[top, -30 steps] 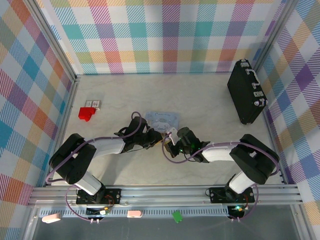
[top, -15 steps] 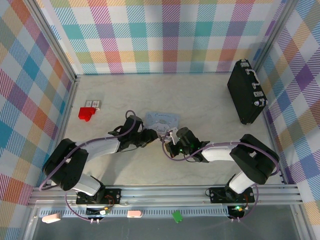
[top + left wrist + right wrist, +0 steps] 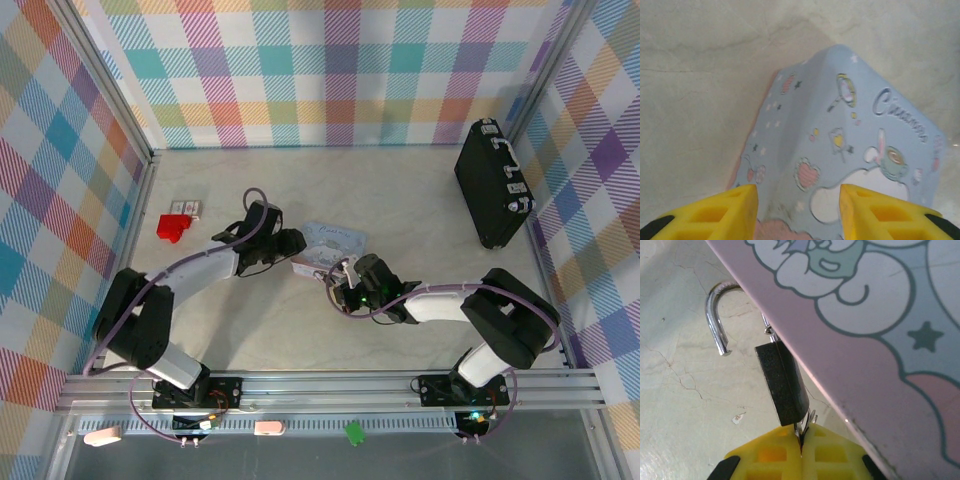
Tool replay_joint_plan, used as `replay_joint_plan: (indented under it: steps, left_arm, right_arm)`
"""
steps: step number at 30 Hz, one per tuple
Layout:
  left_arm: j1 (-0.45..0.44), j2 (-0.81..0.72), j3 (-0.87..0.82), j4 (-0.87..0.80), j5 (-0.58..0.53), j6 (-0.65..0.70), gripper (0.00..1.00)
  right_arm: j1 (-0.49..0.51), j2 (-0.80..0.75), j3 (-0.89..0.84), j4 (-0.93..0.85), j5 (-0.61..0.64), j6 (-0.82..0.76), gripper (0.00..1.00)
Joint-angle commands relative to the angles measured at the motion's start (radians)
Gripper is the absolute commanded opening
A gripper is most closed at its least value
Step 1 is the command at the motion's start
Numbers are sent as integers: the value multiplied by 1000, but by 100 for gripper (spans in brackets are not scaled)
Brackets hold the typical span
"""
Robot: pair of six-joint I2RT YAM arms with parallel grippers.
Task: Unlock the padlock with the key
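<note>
1. Right gripper [image 3: 801, 450]: clenched on a thin sliver of metal, probably the key [image 3: 801, 432], though most of it is hidden between the pads.
2. Padlock [image 3: 782, 385]: straight ahead of your right fingertips and touching them through the key. It sits near the middle of the table [image 3: 680, 405]. Its long axis runs away from the gripper, alongside the tin's pink edge.
3. Shackle [image 3: 715, 315]: at the far end, with its free leg out of the body, so you may judge it released.
4. Left gripper [image 3: 797, 195]: spread and grasping nothing, with its fingers on either side of the tin's corner. It is farther from the padlock than your right.
5. Light blue tin [image 3: 840, 125]: just beside the padlock; its contents are not visible.
</note>
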Motion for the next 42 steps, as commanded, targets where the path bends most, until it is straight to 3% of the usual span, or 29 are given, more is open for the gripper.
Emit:
replay_joint_plan:
  steps: [1,17,25,29,36,42]
  left_arm:
    - [6,48,20,-53,-18,31,45]
    - [2,38,-118,-60,-117,6,43]
    - [-11,10,-196,-31,-147,-34,43]
    - [-14,10,-198,-23,-158,-48,43]
    - [-14,16,-184,-14,-153,-45,42]
    - [-15,16,-196,-1,-149,-50,42]
  right_arm:
    - [-17,-18,-4,-53,-5,23,2]
    - [-128,-16,47,-120,-27,-21,1]
    - [-122,-73,13,-173,-51,-27,2]
    - [-102,-70,54,-281,5,-62,5]
    - [-104,-57,81,-323,-25,-146,41]
    - [-104,-87,84,-249,-94,-200,48]
